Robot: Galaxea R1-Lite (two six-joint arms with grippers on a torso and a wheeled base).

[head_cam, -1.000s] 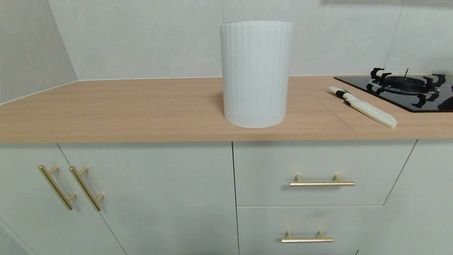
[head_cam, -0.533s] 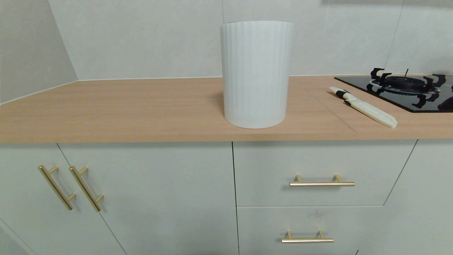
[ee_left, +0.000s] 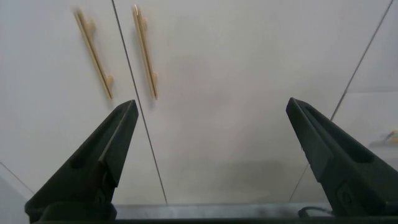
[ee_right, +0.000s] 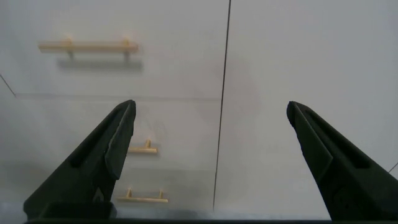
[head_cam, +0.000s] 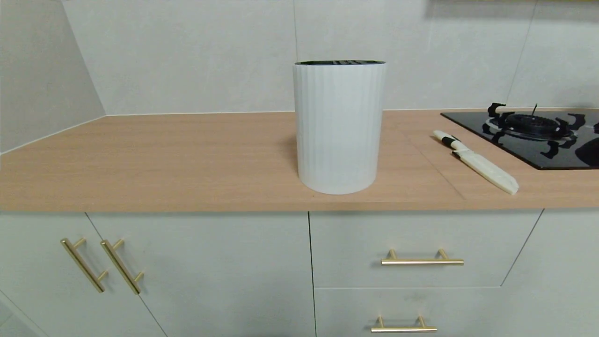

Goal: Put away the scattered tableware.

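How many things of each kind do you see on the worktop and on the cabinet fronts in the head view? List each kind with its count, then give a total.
knife: 1
ribbed white knife block: 1
gas hob: 1
brass door handles: 2
brass drawer handles: 2
Total: 7

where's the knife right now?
In the head view the knife lies flat on the wooden countertop on the robot's right, between the white ribbed holder and the black stove, touching neither.
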